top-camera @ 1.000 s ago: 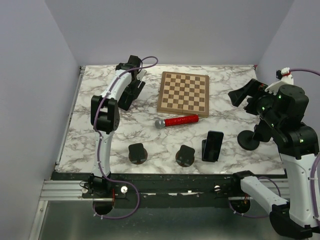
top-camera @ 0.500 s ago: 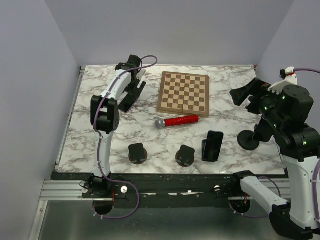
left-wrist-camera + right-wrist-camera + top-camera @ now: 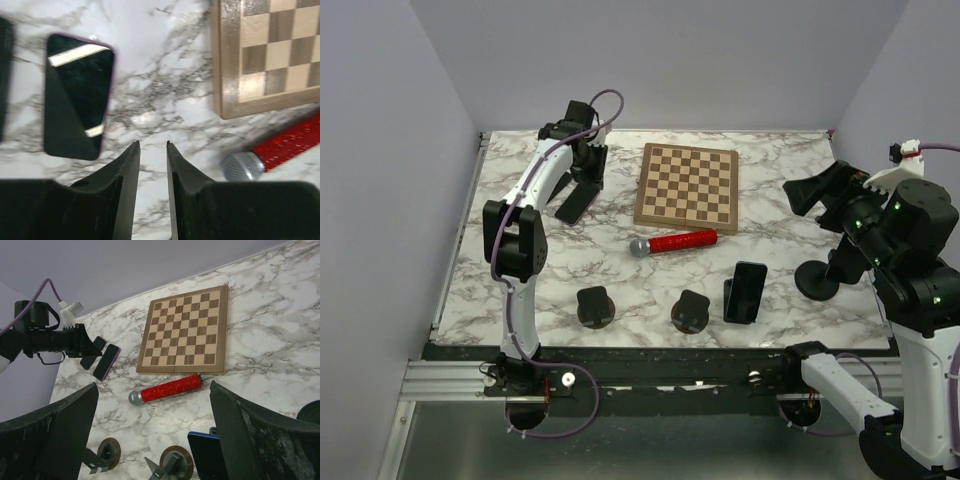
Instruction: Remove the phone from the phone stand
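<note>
Toward the near right of the marble worktop point(image 3: 780, 160), a dark phone point(image 3: 750, 290) stands upright in its phone stand point(image 3: 730, 305), which is mostly hidden by it. Just to its left sit two empty phone stands point(image 3: 595, 305) point(image 3: 691, 312) on round bases. A black round base point(image 3: 817, 280) lies to its right, under the right arm. A red glitter microphone point(image 3: 672, 243) lies between this row and the wooden chessboard point(image 3: 687, 186) farther back. At the far left corner a second phone point(image 3: 77, 117) lies flat, screen up, free of any stand. The left hand point(image 3: 152, 144) hovers above the worktop just beside that phone's near end. It is released: its fingers are drawn close with a narrow slit of marble showing between them, and they grip nothing. A dark slab point(image 3: 3, 75) is cut off at the left edge of the left wrist view, and what it is cannot be told. The right hand point(image 3: 817, 188) is raised above the right side of the worktop, well apart from the upright phone. Its fingers are spread wide and empty.
</note>
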You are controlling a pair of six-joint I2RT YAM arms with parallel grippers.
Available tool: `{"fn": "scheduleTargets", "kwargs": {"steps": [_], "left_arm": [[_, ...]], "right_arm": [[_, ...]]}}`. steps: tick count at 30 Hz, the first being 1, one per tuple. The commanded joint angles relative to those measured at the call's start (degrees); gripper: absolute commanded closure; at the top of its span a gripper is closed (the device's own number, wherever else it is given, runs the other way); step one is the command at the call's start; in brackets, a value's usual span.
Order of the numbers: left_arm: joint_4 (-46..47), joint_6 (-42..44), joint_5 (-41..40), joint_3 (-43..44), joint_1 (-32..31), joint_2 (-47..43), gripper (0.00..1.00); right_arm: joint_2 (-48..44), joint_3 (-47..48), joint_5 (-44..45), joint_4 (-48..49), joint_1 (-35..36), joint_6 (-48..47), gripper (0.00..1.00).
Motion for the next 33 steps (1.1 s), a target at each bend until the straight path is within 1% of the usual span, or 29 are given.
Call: {"fn": "scheduleTargets", "kwargs": {"steps": [1, 4, 5, 9, 15, 17, 18, 19, 21, 24, 27, 29, 31, 33], "left_arm": [[7.05, -18.71, 17.44, -7.5, 4.5, -1.0, 0.68], [7.77, -23.66, 21.49, -8.11, 6.67, 1.28, 0.78], [7.55, -24.32, 21.48, -8.09, 7.09, 1.86, 0.78], [7.6, -25.4, 19.74, -9.08, 7.25, 3.93, 0.79], [4.33, -26.31, 20.19, -5.13, 7.6, 7.7, 0.78], [4.54, -25.77, 20.19, -5.35, 7.71, 7.11, 0.78], [6.33, -25.76, 19.69, -7.56, 7.74, 5.65, 0.78], [8.71, -26.28, 19.08, -10.11, 7.71, 2.9, 0.76], [13.09, -27.07, 17.11, -14.78, 7.8, -1.97, 0.64], [14.44, -25.53, 13.6, -17.15, 7.82, -7.52, 0.52], [18.84, -24.49, 13.91, -23.04, 7.39, -15.78, 0.41], [20.54, -24.12, 13.12, -26.25, 6.28, -21.49, 0.35], [21.61, -24.44, 12.71, -28.97, 4.23, -26.71, 0.31], [23.52, -25.36, 11.63, -32.34, 0.49, -32.24, 0.28]], "right_arm": [[-1.05, 0.41, -1.23, 1.63, -0.18, 0.86, 0.0], [-1.02, 1.0, -1.57, 1.37, -0.23, 1.17, 0.0], [-1.1, 1.03, -1.66, 1.43, -0.23, 1.22, 0.0], [-1.31, 0.66, -1.79, 1.98, -0.19, 1.77, 0.0], [-1.73, -0.21, -1.93, 2.42, -0.18, 2.2, 0.0], [-1.87, -1.21, -1.93, 2.67, -0.18, 2.32, 0.0], [-1.96, -2.38, -2.16, 3.02, -0.18, 2.48, 0.0], [-1.9, -3.49, -2.4, 3.22, -0.18, 2.55, 0.0], [-1.33, -5.47, -3.14, 3.2, -0.21, 2.36, 0.0], [-0.7, -7.65, -4.18, 3.31, -0.18, 0.99, 0.0], [0.35, -7.68, -2.81, 1.51, -0.18, -1.39, 0.0], [1.68, -6.84, -0.88, -0.77, -0.18, -2.78, 0.0], [3.77, -6.04, -1.43, -2.94, -0.18, -4.18, 0.0], [4.74, -6.18, -2.11, -3.97, -0.23, -4.73, 0.0]]}}
